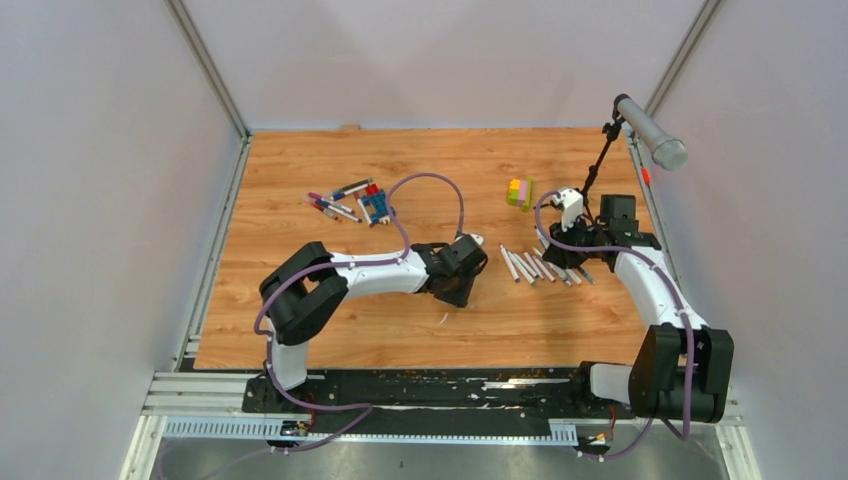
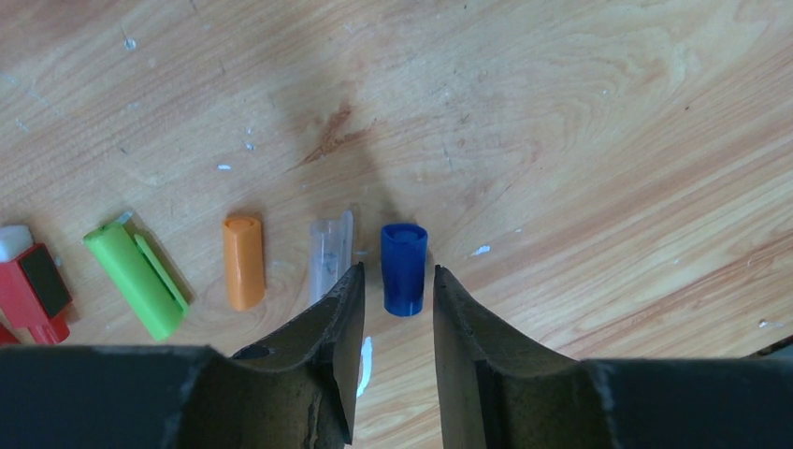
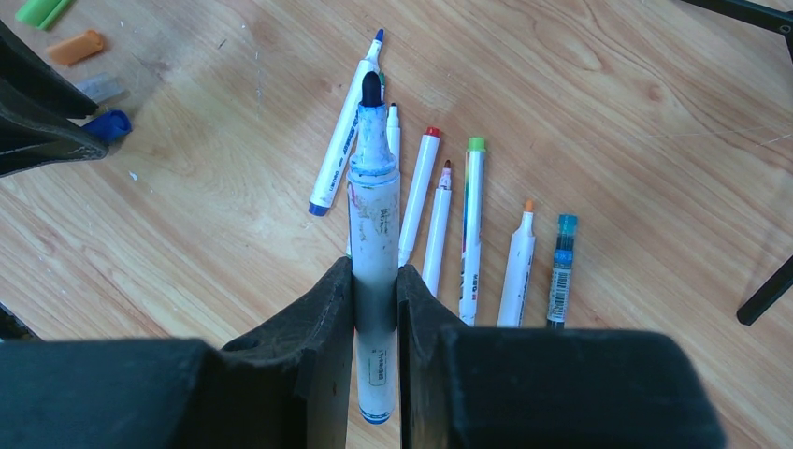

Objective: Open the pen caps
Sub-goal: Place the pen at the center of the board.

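While the left gripper point(image 2: 396, 271) hangs low over the desk point(image 2: 561, 140) with its jaws partly apart and holding nothing, a blue cap point(image 2: 404, 269) lies on the wood with its near end in the gap between the tips, and whether either jaw touches it is hard to tell. To the left of it, in a loose row and each lying flat, are a clear cap point(image 2: 329, 257), an orange cap point(image 2: 243, 262) and a green cap point(image 2: 136, 279). The right gripper point(image 3: 374, 271) is clamped tight on the barrel of a white pen point(image 3: 374, 187), whose dark tip is bare and points away from the wrist. Beneath and beside that pen, a fan of uncapped pens point(image 3: 472, 224) lies on the desk, tips of several colours showing. From above, a small cluster of capped pens point(image 1: 335, 207) lies at the far left of the desk beside a blue-and-red brick figure point(image 1: 375, 205), close behind the left arm, and a block stack point(image 1: 519, 192) stands near the right arm.
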Available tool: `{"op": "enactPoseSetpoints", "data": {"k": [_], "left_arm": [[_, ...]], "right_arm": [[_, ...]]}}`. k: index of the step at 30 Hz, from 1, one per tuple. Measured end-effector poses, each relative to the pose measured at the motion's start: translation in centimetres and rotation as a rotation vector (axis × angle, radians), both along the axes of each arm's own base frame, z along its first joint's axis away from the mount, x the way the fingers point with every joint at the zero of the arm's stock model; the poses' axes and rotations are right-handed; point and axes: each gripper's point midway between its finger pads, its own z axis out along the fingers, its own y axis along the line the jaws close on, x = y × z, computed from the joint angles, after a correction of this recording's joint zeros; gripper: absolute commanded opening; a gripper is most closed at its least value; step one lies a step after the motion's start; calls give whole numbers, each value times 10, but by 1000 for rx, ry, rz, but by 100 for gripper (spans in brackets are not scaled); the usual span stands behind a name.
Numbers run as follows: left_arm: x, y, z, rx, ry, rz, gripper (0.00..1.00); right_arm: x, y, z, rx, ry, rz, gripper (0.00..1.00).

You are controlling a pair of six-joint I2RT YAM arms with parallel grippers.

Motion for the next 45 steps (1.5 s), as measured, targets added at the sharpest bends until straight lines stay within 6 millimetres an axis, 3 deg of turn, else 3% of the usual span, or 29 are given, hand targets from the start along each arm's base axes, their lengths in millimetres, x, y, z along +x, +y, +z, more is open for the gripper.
{"op": "enactPoseSetpoints", "data": {"k": [6,12,15,19,22,24,29,35,45], "left_arm": [[-6,2,15,-20,10,-11,47],[-8,6,75,-172,-89,-19,60],[-9,18,108,-255,-178,-21,69],[-10,47,128,-300,-288,-12,86],[-12,73,128,-309,-353,13,97],[-13,89,125,-307,-379,30,97],[-12,121,124,-327,-434,89,100],[-6,131,130,-353,-465,125,100],[4,146,130,-370,-456,171,100]], "right_arm": [[2,-5,-5,-21,16,-10,0],[15,-33,-10,-140,28,-69,1],[24,-53,-18,-230,45,-96,3],[25,-81,-42,-344,106,-113,5],[21,-100,-64,-421,180,-112,5],[22,-109,-72,-446,211,-114,6],[35,-125,-71,-478,222,-139,9],[48,-128,-70,-473,222,-142,18],[35,-122,-87,-443,307,-120,38]]}}
